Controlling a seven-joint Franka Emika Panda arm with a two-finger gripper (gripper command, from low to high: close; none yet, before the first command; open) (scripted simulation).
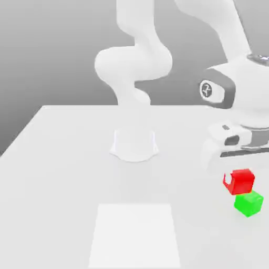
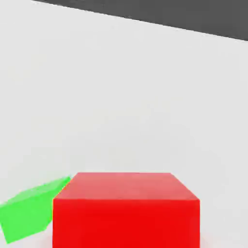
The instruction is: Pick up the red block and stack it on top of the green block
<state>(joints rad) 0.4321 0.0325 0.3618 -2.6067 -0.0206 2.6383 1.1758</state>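
At the exterior view's right, my gripper (image 1: pixel 238 180) is shut on the red block (image 1: pixel 244 183). One white finger (image 1: pixel 227 182) lies against the block's side. The red block is held just over the green block (image 1: pixel 248 204), offset a little toward the exterior view's left; I cannot tell whether the two touch. The green block rests on the white table (image 1: pixel 63 173). In the hand view the red block (image 2: pixel 126 210) sits close to the camera, and a corner of the green block (image 2: pixel 28 215) peeks out beside it.
The arm's round white base (image 1: pixel 134 144) stands at the middle of the table. A paler square patch (image 1: pixel 135 234) lies on the tabletop in front of it. The table's far edge (image 1: pixel 79 107) runs behind the base.
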